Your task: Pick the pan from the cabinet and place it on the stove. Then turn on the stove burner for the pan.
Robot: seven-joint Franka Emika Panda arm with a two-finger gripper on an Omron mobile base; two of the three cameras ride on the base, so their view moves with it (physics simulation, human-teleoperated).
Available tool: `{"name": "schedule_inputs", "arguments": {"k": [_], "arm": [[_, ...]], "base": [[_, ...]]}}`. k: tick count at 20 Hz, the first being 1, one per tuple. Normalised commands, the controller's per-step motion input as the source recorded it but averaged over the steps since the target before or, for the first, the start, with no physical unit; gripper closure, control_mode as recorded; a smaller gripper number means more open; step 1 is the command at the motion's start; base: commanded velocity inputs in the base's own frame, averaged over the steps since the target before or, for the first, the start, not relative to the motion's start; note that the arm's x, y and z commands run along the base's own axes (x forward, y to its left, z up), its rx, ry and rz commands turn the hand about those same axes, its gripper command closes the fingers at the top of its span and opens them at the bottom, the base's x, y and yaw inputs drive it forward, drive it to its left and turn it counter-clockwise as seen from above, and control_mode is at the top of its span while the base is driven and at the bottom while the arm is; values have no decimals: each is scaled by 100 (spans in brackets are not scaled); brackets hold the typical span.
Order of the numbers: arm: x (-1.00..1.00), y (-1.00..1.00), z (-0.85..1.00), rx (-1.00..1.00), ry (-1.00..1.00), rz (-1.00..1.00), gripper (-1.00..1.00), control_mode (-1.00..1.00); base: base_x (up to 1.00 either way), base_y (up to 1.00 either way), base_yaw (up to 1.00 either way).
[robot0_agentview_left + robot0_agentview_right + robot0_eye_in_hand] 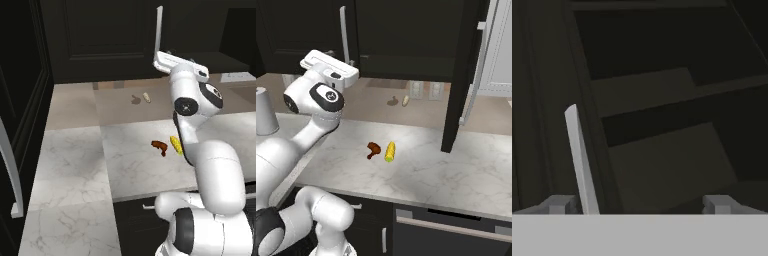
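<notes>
A: The tool (639,205) has its jaws wide apart, nothing between them, up at the cabinet (100,35), with the silver bar handle (579,160) just inside the left fingertip.

B: And the pan?

A: Can't find it; the cabinet shelves (662,165) look bare and dark (it may sit deeper than the hand view reaches).

B: So the risk?

A: The handle sits off-centre, close to one finger. Closing could push it aside rather than pinch it. Below the cabinet, the corn cob (390,151) and the brown drumstick (373,149) lie on the counter (421,170); a low arm swing could scatter them.
</notes>
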Motion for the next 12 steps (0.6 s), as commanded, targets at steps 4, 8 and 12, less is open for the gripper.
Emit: {"name": "schedule_inputs", "arguments": {"k": [4,8,12], "arm": [[27,27,47,-9,-6,3,-100,-100],[20,32,42,-11,0,0,-100,-100],[26,37,25,-9,0,0,-100,-100]], "base": [[0,0,0],[0,0,0],[0,0,0]]}}
